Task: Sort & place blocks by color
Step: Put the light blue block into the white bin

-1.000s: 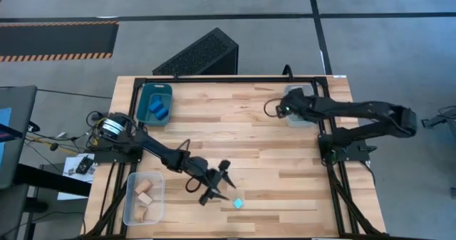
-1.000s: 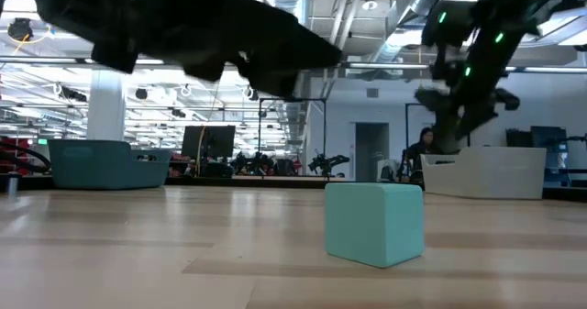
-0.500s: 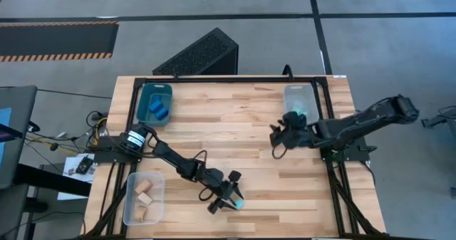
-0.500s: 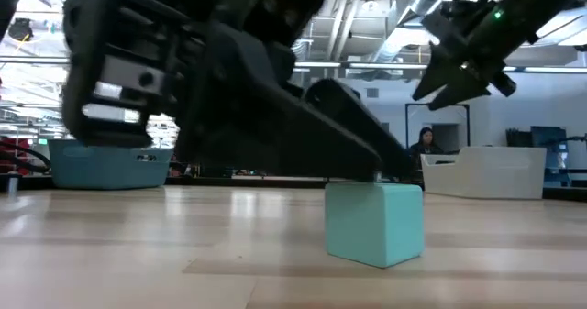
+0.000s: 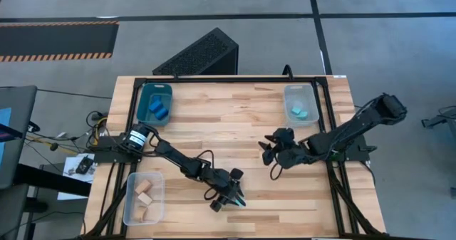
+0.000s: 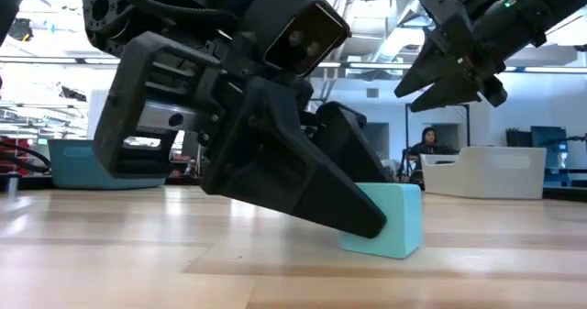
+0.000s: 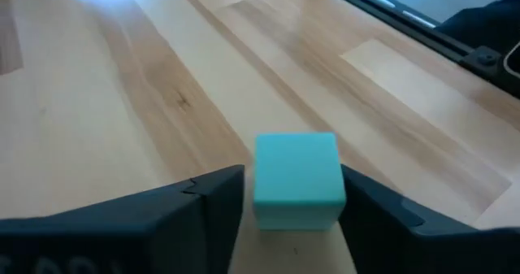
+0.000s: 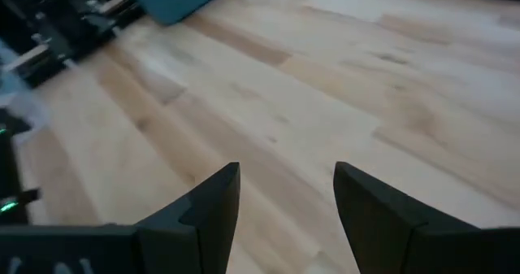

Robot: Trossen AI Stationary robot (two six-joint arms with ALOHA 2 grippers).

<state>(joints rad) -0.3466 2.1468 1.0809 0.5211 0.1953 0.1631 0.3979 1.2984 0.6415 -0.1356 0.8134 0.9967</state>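
Note:
A light turquoise block [image 5: 239, 203] rests flat on the wood close to the table's near edge; it also shows as the block [image 7: 296, 179] and the block [image 6: 399, 219]. My left gripper [image 5: 233, 201] is down at table level and open, with one finger close on each side of the block [image 7: 292, 205]; whether either finger touches it, I cannot tell. My right gripper [image 5: 268, 160] hangs open above bare wood right of the table's middle [image 8: 284, 201], high in the low view [image 6: 449, 82].
A teal bin [image 5: 145, 96] at the far left holds deep blue blocks. A clear bin [image 5: 311, 100] at the far right holds turquoise blocks. A clear bin [image 5: 132, 206] at the near left holds tan wood blocks. Bare wood lies between them. A person sits far behind the table [image 6: 427, 146].
My left gripper has moved toward the table's near right, come down, and set its open fingers on either side of the turquoise block, which has stayed in place. My right gripper has drawn back from the far right clear bin toward the table's middle and near side.

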